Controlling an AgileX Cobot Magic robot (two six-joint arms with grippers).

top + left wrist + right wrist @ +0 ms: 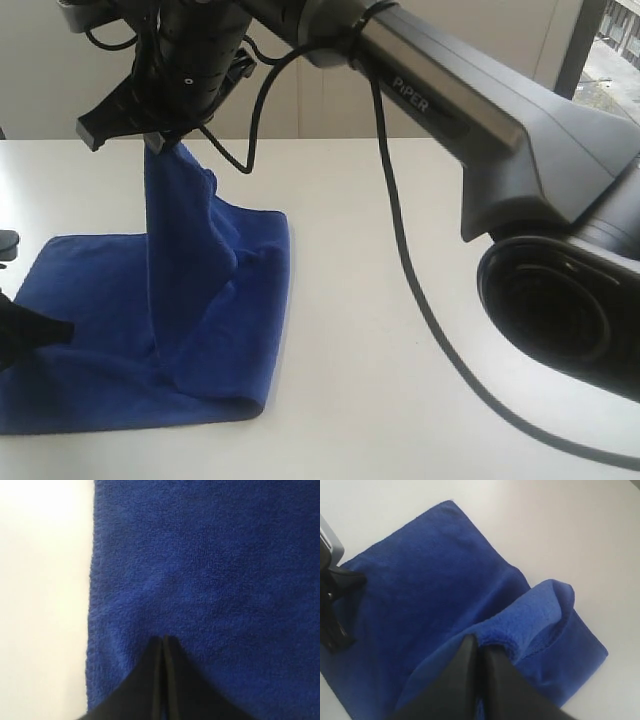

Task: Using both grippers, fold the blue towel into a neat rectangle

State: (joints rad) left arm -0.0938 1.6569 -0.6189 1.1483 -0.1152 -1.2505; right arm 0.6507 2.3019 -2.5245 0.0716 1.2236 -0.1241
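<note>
pinching a blue towel [110, 300] edge aloft, right tool [162, 142] has open table [380, 250] rightward.

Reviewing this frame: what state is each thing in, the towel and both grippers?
blue towel: mostly flat on the table, one part raised into a hanging peak.
right gripper: jaws shut on the towel's raised part, holding it above the table.
left gripper: jaws shut, tips on the flat towel near its edge; any pinch unclear.

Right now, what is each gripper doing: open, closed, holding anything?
Left gripper: closed, tips on the blue towel; grip cannot be told.
Right gripper: closed on a raised part of the towel.
</note>
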